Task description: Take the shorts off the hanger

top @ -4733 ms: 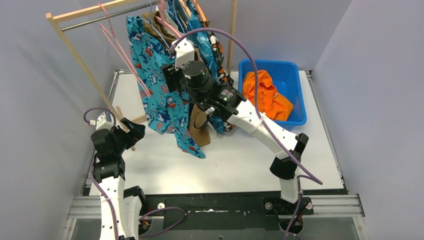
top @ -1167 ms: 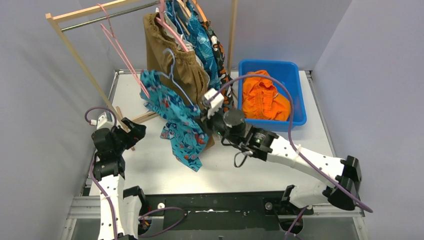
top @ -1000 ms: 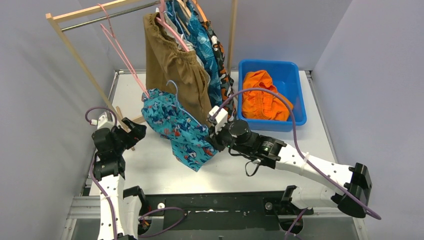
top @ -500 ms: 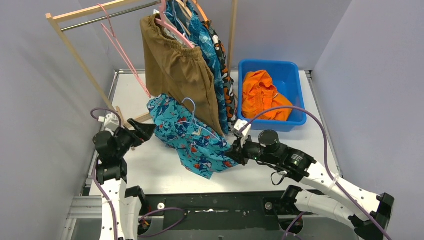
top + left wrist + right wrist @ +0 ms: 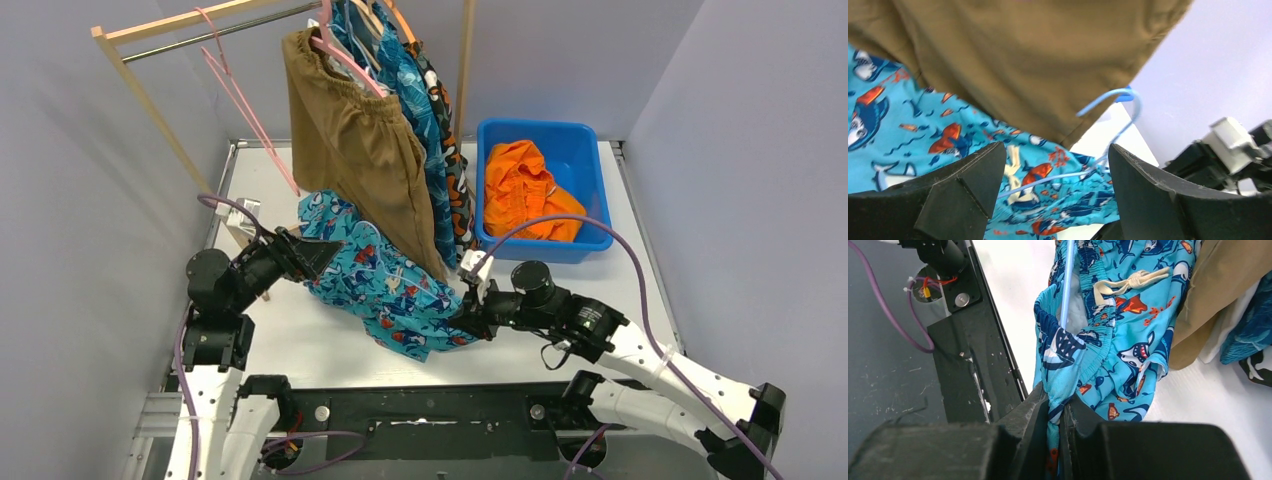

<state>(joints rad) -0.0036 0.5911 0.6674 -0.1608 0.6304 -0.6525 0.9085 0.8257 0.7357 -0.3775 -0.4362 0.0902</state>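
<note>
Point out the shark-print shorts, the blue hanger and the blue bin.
shark-print shorts (image 5: 390,300): top external view, middle of the bunched fabric.
blue hanger (image 5: 1068,280): right wrist view, wire entering the waistband.
blue bin (image 5: 575,165): top external view, bare blue interior.

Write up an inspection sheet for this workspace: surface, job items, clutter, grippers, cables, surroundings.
Surface: white table, with fabric spread over its near-left part.
Job's things: shark-print shorts are low over the table, with a blue hanger in the waistband. Brown shorts, blue patterned shorts and camouflage shorts hang from the rail. Orange shorts are in the blue bin.
Clutter: empty pink hanger on the rail.
Grippers: left gripper is open, facing the shark-print shorts. Right gripper is shut on their waistband.
Cables: purple cable arcs over the right arm.
Surroundings: plain grey walls.
</note>
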